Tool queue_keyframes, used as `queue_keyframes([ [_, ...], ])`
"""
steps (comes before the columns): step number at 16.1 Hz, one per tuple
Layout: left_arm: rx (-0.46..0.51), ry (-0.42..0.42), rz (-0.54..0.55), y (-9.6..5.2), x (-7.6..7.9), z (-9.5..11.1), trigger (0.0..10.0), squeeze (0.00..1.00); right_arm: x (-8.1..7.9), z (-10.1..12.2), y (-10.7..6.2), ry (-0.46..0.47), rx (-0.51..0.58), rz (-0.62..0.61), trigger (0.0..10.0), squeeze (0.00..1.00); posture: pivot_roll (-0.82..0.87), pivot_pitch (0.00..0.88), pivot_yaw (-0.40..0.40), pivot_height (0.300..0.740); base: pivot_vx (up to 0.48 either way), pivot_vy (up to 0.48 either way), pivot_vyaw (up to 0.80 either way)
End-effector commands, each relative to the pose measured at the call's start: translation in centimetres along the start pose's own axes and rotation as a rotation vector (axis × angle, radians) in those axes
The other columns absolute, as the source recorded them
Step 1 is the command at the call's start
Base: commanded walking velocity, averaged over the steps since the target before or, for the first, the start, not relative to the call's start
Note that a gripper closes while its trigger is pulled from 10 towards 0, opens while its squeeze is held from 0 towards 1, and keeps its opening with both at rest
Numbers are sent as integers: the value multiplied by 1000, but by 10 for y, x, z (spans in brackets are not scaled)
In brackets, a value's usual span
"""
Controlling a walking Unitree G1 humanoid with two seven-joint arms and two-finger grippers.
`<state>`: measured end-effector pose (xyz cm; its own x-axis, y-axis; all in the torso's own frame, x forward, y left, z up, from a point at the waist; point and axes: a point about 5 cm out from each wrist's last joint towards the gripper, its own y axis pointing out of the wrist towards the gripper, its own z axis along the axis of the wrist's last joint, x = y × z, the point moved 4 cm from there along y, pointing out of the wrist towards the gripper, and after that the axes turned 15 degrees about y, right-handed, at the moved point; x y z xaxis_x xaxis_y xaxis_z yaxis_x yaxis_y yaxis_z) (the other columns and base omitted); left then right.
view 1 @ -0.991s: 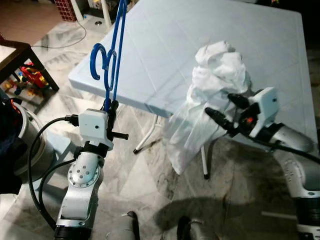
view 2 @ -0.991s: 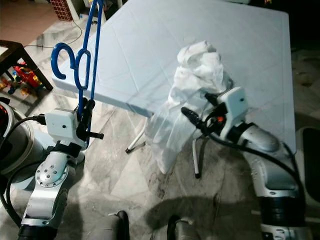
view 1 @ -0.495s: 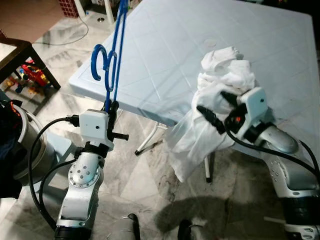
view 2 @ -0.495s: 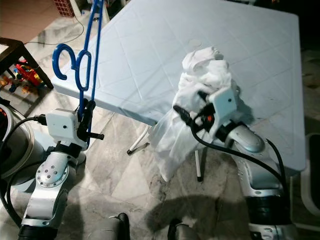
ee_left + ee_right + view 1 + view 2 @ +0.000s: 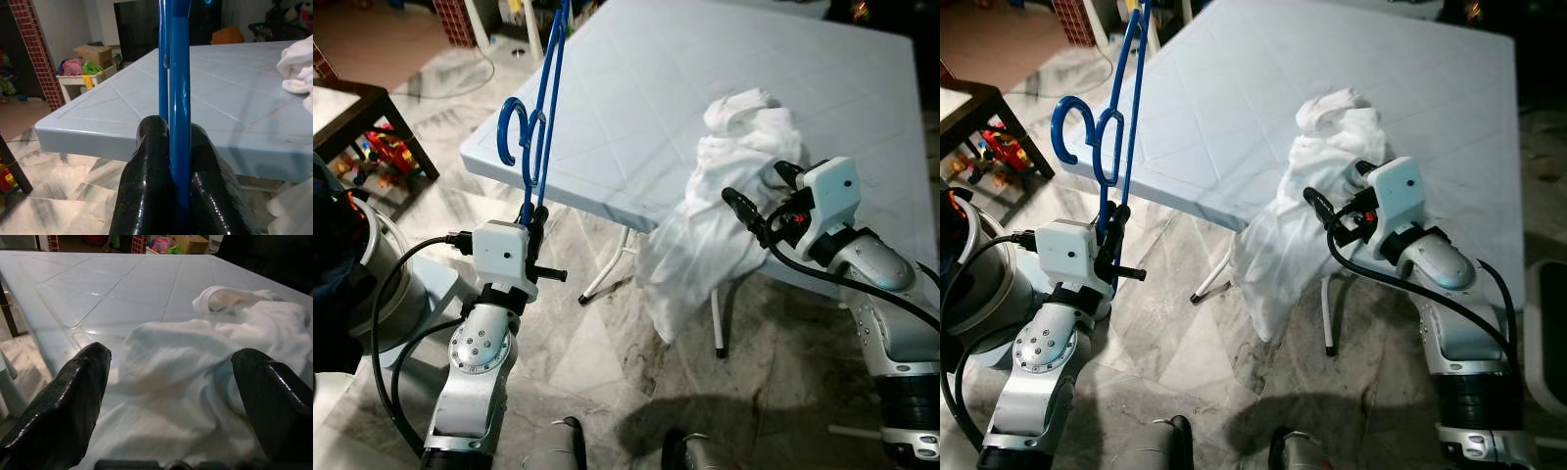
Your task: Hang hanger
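A blue hanger (image 5: 540,117) stands upright beside the table's left corner, its hook curling left. My left gripper (image 5: 533,217) is shut on the hanger's lower bar; the wrist view shows the blue bar (image 5: 180,112) pinched between both black fingers. A crumpled white garment (image 5: 724,196) lies on the pale blue table (image 5: 636,88) and hangs over its near edge toward the floor. My right gripper (image 5: 762,191) is open at the garment's right side, fingers spread around the white cloth (image 5: 195,382) without closing on it.
A dark low table (image 5: 352,103) with toys (image 5: 374,152) under it stands at the left. A grey round bin (image 5: 362,269) sits beside my left arm. White table legs (image 5: 607,269) stand on the marble floor (image 5: 607,372) below the garment.
My right gripper has drawn back a little to the right from the garment's top. The camera has shifted slightly. The left gripper still holds the hanger upright.
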<state>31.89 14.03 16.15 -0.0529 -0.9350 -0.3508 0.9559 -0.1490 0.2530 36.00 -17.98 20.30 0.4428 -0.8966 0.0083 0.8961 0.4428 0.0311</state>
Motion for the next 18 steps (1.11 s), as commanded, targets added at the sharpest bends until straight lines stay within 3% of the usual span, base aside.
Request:
queue_keyframes([
  [1,-2,7,-1,-2,0,0,10000,0,0,-10,-2,2,-45,6,10000,0,76,198,13,740,0,0,0],
  [3,-7,6,0,-3,1,0,10000,0,-12,-24,0,33,-89,48,10000,0,77,201,8,740,0,0,0],
  [6,-10,5,0,-4,1,0,10000,0,-18,-36,4,54,-125,31,10000,0,81,204,6,740,0,0,0],
  [8,-15,9,-1,-7,0,-1,10000,0,-8,-58,12,132,-187,-117,10000,0,93,216,4,740,0,0,0],
  [10,-22,17,1,-11,-2,-1,10000,0,-7,-75,17,137,-222,-213,10000,0,114,224,1,740,0,0,0],
  [13,-34,29,10,-17,-6,-2,10000,0,-7,-77,28,87,-161,-349,10000,0,142,232,-3,740,0,0,0],
  [15,-42,35,23,-19,-9,-3,10000,0,-15,-81,38,86,-159,-367,10000,0,155,232,-4,740,0,0,0],
  [16,-42,35,23,-19,-9,-2,10000,0,-22,-85,45,132,-159,-359,2902,0,161,231,-3,740,0,0,0],
  [17,-42,35,23,-18,-9,-2,10000,0,-23,-87,48,149,-157,-369,0,0,161,231,-2,740,0,0,0],
  [18,-42,35,22,-18,-9,-1,10000,0,-26,-89,52,170,-161,-366,0,0,161,231,-2,740,0,0,0],
])
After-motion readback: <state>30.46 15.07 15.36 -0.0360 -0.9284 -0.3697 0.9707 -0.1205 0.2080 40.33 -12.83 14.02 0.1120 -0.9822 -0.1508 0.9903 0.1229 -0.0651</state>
